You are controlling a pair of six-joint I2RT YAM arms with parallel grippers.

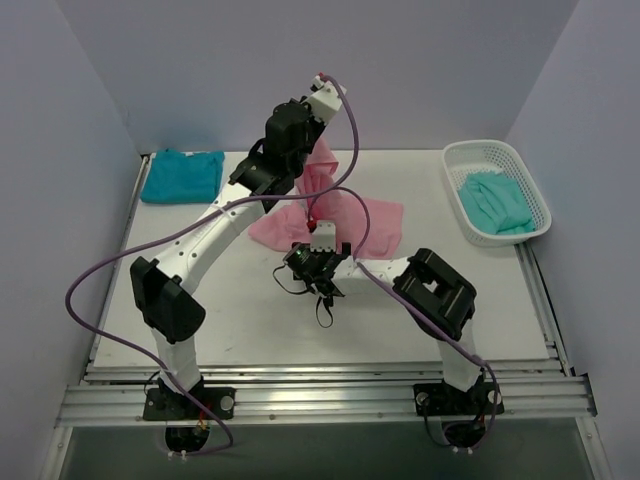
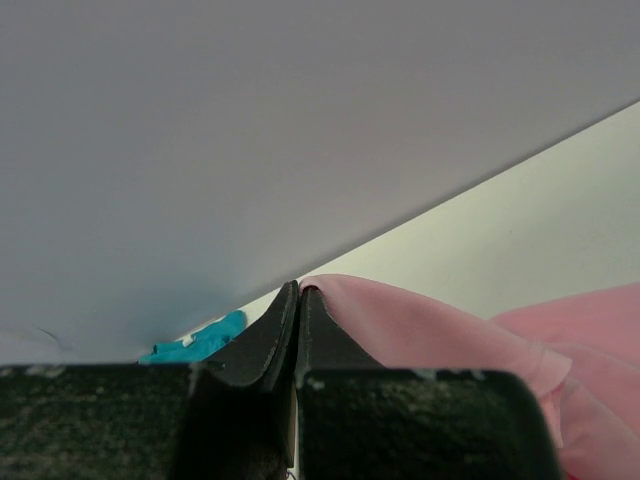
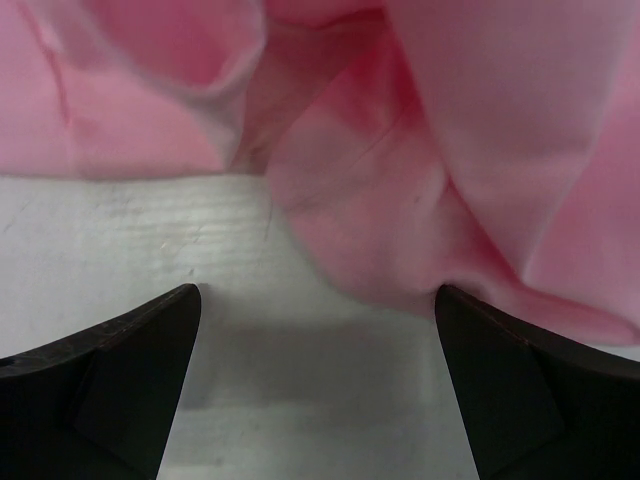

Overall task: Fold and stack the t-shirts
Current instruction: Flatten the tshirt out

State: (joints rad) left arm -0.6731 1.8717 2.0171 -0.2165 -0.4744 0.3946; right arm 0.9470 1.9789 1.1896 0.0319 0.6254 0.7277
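Three t-shirts in view, listed left to right. The deep teal t-shirt [image 1: 182,175] lies folded flat at the far left corner of the tabletop [image 1: 250,330], well apart from everything else (the left wrist view catches only a sliver of it).

The left arm reaches up over the middle of the tabletop. We see the left pincer [image 2: 298,290] clamped tight on a fold of the light pink t-shirt [image 1: 370,215], with cloth pinched right at the fingertips, raised and draping away to the right.

The rest of the pink shirt lies crumpled mid-tabletop, partly lifted into a peak under the left arm.

The right pincer [image 3: 318,300] sits low over the tabletop at the pink shirt's near edge. Its jaws are spread wide with bare tabletop between them and nothing gripped. The hem lies just beside one fingertip [image 3: 470,330]; we cannot tell whether they touch.

At the far right, the white mesh basket [image 1: 457,195] sits at the tabletop's edge, with the paler mint-teal t-shirt [image 1: 495,200] bunched inside it.
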